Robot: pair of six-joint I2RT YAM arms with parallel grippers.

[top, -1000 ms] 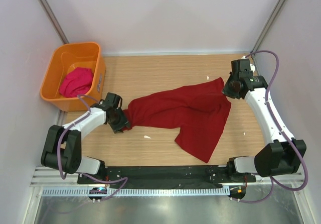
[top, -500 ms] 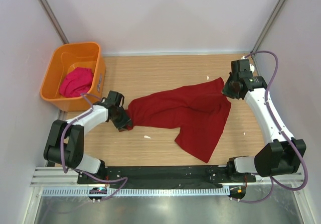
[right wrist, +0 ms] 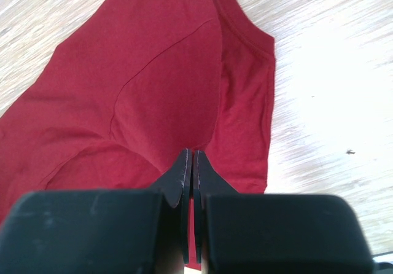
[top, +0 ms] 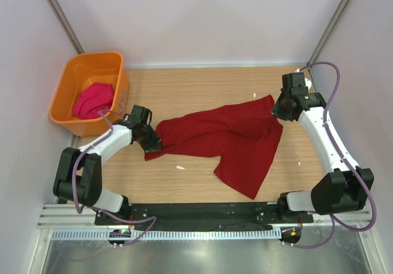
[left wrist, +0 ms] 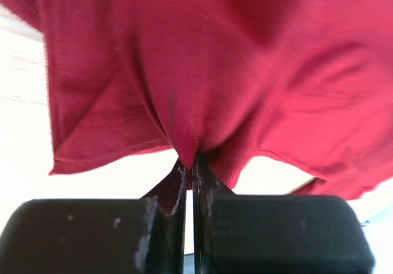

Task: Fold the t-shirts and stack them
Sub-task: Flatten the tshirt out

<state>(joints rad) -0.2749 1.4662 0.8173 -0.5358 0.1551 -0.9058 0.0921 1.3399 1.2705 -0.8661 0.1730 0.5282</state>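
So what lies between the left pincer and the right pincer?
The crimson t-shirt spans the whole stretch, left pincer and right pincer each shut on one end; the top view shows it.

Wooden tabletop [top: 202, 83] between plain pale lilac walls [top: 202, 16]

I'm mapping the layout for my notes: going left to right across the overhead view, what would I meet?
orange tub with the magenta t-shirt inside → left hand → crimson t-shirt → right hand
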